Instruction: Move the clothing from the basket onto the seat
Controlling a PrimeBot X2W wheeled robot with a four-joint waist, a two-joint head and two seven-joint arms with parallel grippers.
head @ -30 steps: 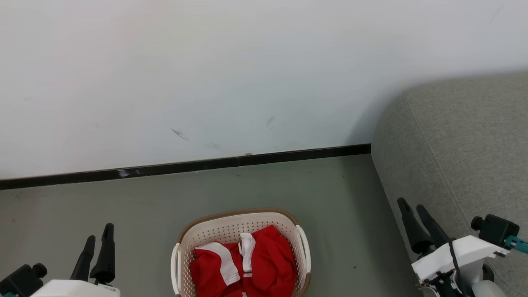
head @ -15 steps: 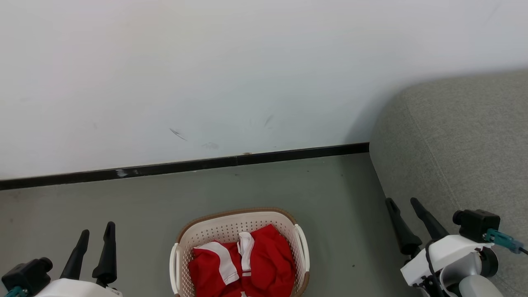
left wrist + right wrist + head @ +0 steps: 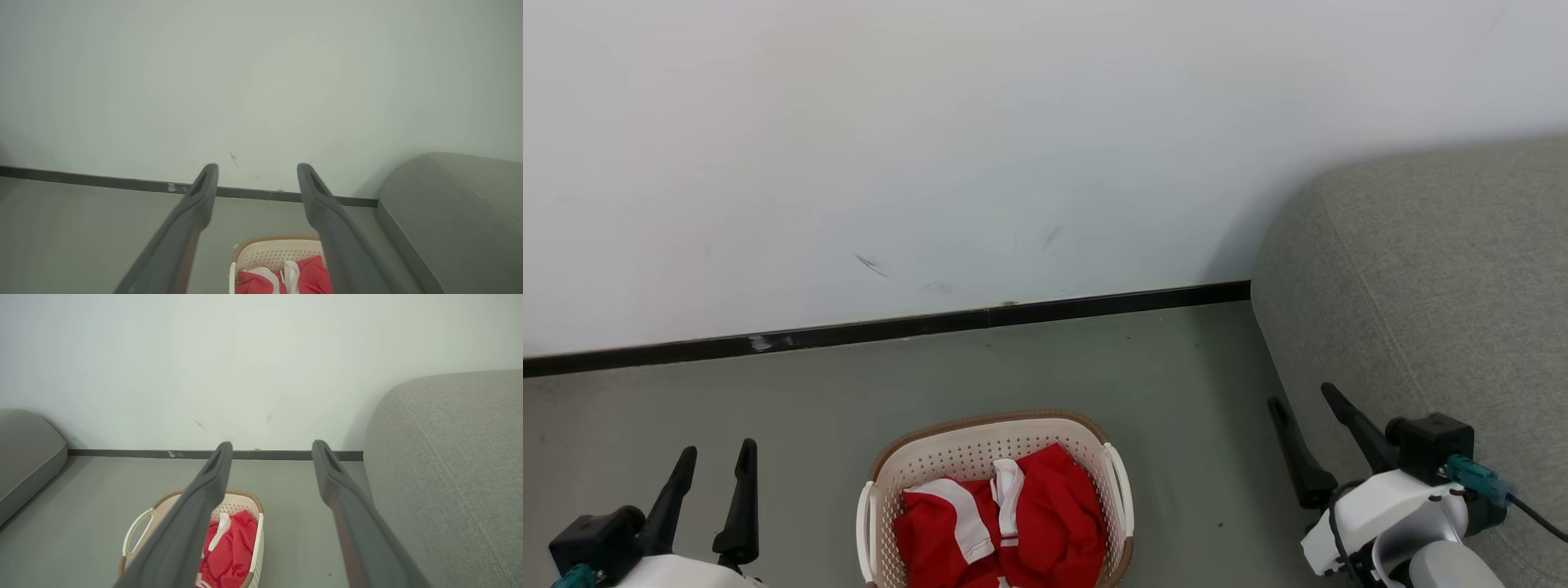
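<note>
A cream perforated basket (image 3: 980,453) with a brown rim sits on the grey floor at the bottom middle of the head view. Red clothing (image 3: 1045,523) with white trim lies bunched inside it. The grey fabric seat (image 3: 1429,278) fills the right side. My left gripper (image 3: 713,461) stands open at the lower left, well left of the basket. At the lower right my right gripper (image 3: 1303,400) is open beside the seat's front edge. The left wrist view has the basket (image 3: 269,255), the clothing (image 3: 310,279) and the seat (image 3: 457,208); the right wrist view has the basket (image 3: 239,498), the clothing (image 3: 235,547) and the seat (image 3: 445,457).
A white wall with a black baseboard (image 3: 890,328) runs behind the basket. Bare grey floor (image 3: 792,400) lies around the basket. Another grey cushion (image 3: 24,453) shows at the far left of the right wrist view.
My right gripper has shifted left and turned, its fingers spreading apart in the head view. The left gripper has turned a little. Basket and clothing have not moved.
</note>
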